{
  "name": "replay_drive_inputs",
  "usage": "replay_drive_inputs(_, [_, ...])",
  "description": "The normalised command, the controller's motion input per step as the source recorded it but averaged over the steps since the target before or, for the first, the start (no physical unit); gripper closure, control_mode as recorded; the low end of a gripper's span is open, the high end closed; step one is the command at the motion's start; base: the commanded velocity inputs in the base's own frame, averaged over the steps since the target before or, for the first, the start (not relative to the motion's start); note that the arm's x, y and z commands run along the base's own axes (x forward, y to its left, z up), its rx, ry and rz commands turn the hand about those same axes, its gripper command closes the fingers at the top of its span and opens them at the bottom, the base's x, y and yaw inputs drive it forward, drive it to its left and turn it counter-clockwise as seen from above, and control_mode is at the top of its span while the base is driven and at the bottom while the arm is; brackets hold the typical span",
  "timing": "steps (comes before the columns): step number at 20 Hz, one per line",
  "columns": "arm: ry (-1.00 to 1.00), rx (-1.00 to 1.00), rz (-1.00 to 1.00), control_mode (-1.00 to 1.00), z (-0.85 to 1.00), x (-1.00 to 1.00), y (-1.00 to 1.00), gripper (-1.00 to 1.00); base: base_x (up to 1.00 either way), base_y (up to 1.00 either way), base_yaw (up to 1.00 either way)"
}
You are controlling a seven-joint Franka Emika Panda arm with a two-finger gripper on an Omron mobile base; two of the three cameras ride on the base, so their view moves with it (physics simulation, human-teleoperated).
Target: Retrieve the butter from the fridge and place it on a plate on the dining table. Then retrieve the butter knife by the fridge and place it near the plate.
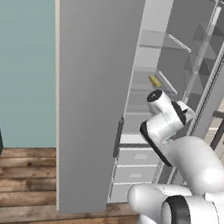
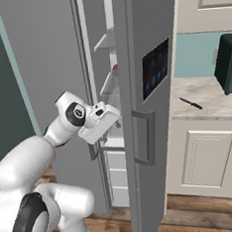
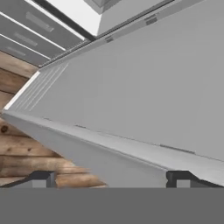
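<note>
While the claw (image 3: 109, 178) hangs wide and empty low beside the open fridge (image 1: 93, 81) door, reaching for the butter (image 1: 154, 81) risks clipping the shelf edge.

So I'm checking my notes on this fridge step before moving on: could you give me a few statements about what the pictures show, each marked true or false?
1. The tall grey double-door fridge has one door swung open. True.
2. The small pale-yellow butter stick lies on a shelf inside the fridge. True.
3. The two-finger gripper is shut on the butter. False: its jaws stand wide apart and hold nothing.
4. The slim dark butter knife lies on the wooden floor. False: it lies on the beige counter top right of the fridge.
5. The fridge drawers are pulled out. False: they sit closed.
</note>
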Motion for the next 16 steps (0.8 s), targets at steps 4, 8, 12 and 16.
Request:
replay_drive_inputs(4, [0.06, -0.02, 0.00, -1.00, -0.28, 0.24, -0.37, -1.00, 0.00, 0.00, 0.00])
replay_drive_inputs(8, [0.07, -0.03, 0.00, -1.00, -0.21, 0.11, -0.40, -1.00, 0.00, 0.00, 0.00])
replay_drive_inputs(12, [0.03, -0.07, 0.00, -1.00, -0.10, 0.00, -0.41, -1.00, 0.00, 0.00, 0.00])
replay_drive_inputs(16, [0.03, -0.06, 0.00, -1.00, -0.01, 0.00, -0.58, -1.00, 0.00, 0.00, 0.00])
